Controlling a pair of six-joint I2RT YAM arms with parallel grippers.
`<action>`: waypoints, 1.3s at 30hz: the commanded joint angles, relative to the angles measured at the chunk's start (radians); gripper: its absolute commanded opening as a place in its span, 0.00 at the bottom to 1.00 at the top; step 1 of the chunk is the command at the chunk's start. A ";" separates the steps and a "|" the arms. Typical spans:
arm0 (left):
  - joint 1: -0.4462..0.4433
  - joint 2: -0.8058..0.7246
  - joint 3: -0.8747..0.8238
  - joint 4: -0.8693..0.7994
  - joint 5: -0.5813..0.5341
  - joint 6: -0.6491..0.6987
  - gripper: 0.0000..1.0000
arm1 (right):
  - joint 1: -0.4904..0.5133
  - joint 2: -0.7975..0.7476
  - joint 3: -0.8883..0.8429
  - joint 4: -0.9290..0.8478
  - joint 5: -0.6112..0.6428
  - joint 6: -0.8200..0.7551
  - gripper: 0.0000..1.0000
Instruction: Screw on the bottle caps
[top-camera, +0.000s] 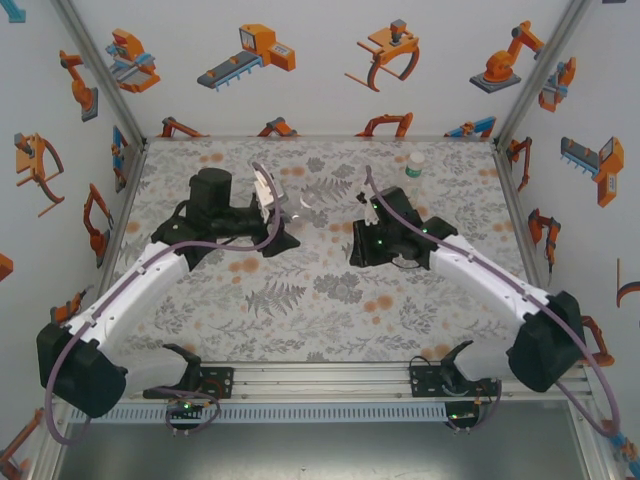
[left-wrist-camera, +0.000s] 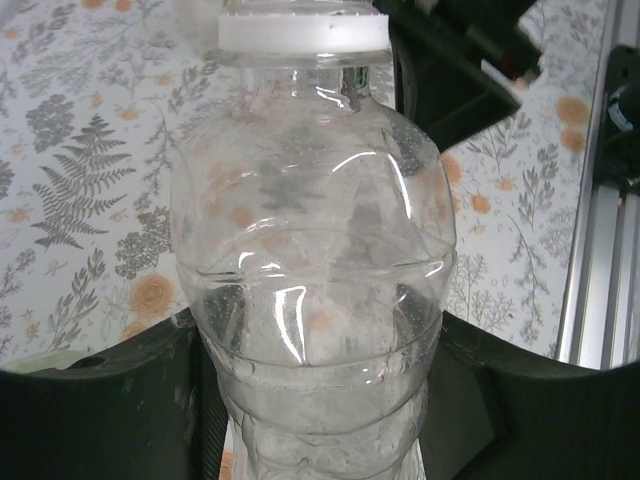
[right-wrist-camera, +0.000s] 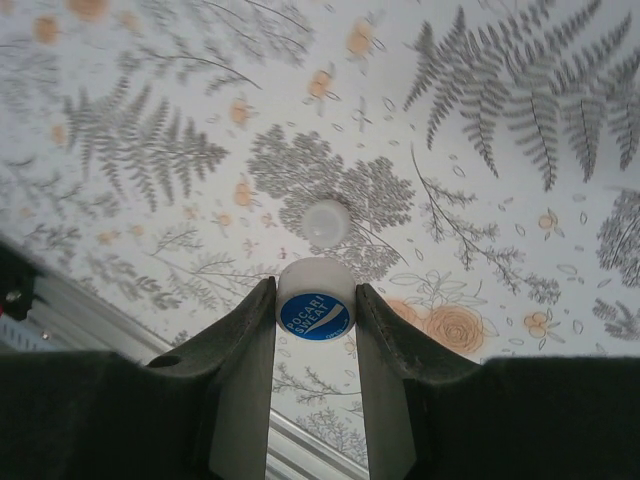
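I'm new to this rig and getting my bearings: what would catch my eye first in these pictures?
Up close in the left wrist view, a clear bottle sits clamped between the left fingers. The right fingers pinch a blue cap, with a pale cap lying beyond it on the flowered table. A small green-banded bottle stands at the table's far edge.
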 joint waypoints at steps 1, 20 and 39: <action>-0.037 0.014 0.044 -0.082 0.004 0.092 0.08 | -0.005 -0.092 0.034 0.058 -0.128 -0.166 0.15; -0.188 0.009 0.053 -0.257 -0.002 0.337 0.05 | -0.005 -0.377 0.054 0.087 -0.555 -0.780 0.07; -0.194 -0.006 0.050 -0.270 0.075 0.355 0.00 | 0.004 -0.269 0.134 0.061 -0.717 -1.003 0.00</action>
